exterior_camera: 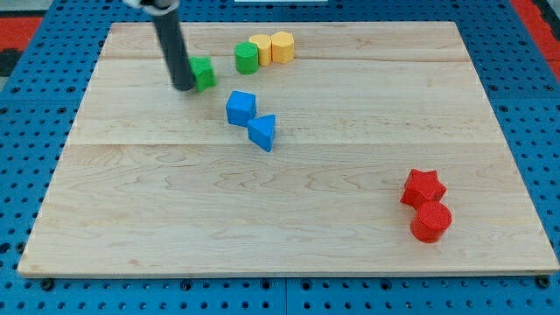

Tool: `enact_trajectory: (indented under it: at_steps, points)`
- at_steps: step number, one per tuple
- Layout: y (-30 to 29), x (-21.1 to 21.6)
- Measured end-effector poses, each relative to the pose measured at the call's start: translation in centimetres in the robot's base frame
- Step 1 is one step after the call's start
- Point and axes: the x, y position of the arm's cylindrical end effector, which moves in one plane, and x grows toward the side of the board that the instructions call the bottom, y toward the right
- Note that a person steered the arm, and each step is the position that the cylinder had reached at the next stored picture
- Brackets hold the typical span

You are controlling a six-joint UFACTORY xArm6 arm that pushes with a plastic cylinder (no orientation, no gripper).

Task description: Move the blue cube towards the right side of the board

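The blue cube (241,108) sits on the wooden board (289,219), left of centre in the upper half. A blue triangular block (262,132) touches its lower right corner. My tip (184,87) stands up and to the left of the blue cube, apart from it. The tip is right beside the left side of a green block (204,73).
A green cylinder (247,58), a yellow block (262,49) and a yellow hexagonal block (282,46) stand in a row near the view's top. A red star (423,187) and a red cylinder (430,221) sit at the lower right.
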Motion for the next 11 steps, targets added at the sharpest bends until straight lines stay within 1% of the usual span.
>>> enact_trajectory:
  at_steps: [1,2,3,4,5,6,7,8,9,10,11]
  points:
    - [-0.2,-2.5]
    - [-0.3,-2.5]
    - [-2.5,2.5]
    - [0.1,5.9]
    - [12.3,6.3]
    - [21.8,6.4]
    - [16.9,6.8]
    - [22.1,10.8]
    - [25.4,9.8]
    - [22.8,13.4]
    - [14.6,18.2]
